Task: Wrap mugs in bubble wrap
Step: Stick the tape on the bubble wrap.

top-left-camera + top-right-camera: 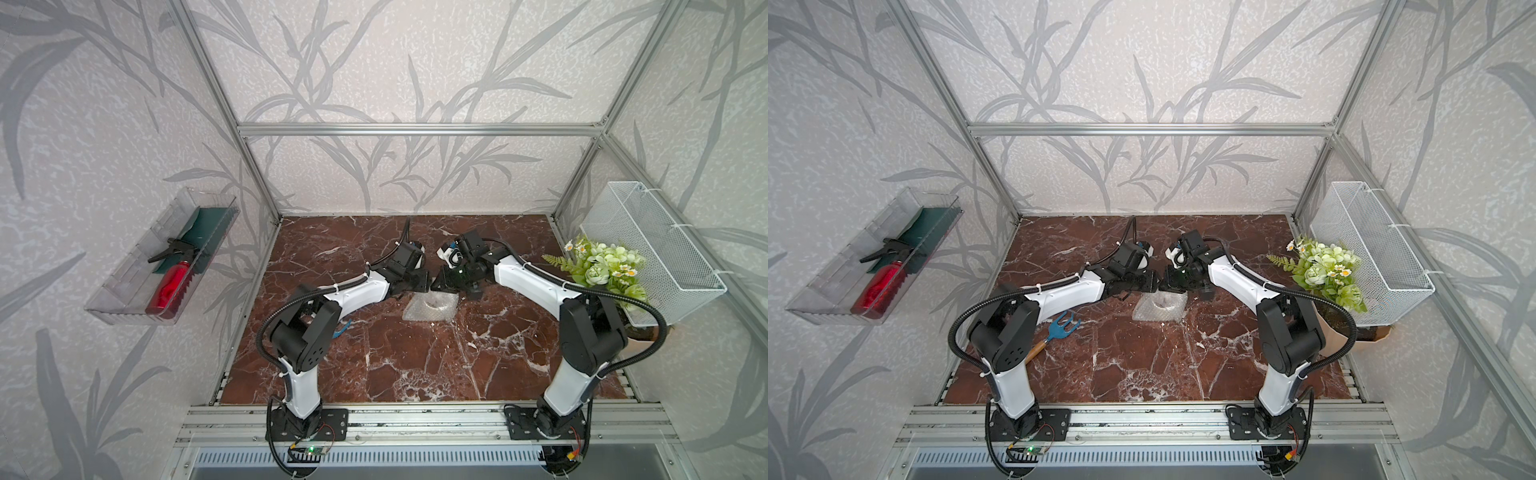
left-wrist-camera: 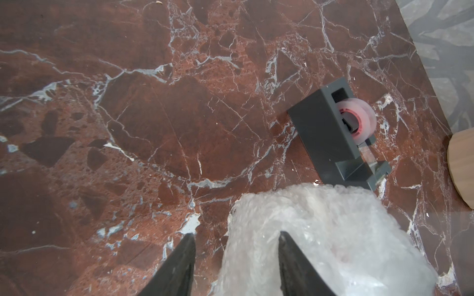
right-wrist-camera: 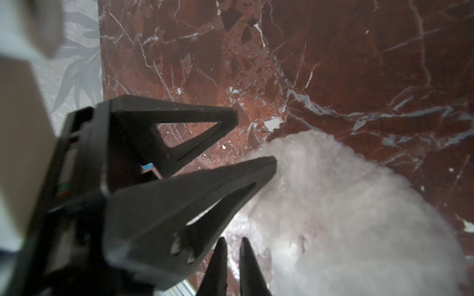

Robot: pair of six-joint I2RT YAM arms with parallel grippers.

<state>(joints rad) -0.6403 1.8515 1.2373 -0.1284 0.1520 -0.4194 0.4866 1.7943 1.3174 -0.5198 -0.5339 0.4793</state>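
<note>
The bubble wrap lies bunched in a pale lump on the marble table, between my two arms. It covers the mug, which is hidden under it. My left gripper is open, with one finger over the wrap's edge and the other over bare marble. My right gripper faces it from the other side, at the wrap's far edge. Its fingers are drawn almost together, with shiny wrap in the slim gap. In both top views the two grippers nearly meet above the lump's far side.
A dark grey tape dispenser stands just right of the wrap. A blue hand rake lies by the left arm. At the right edge are a flower bouquet and a white wire basket. A clear wall tray holds a red spray bottle.
</note>
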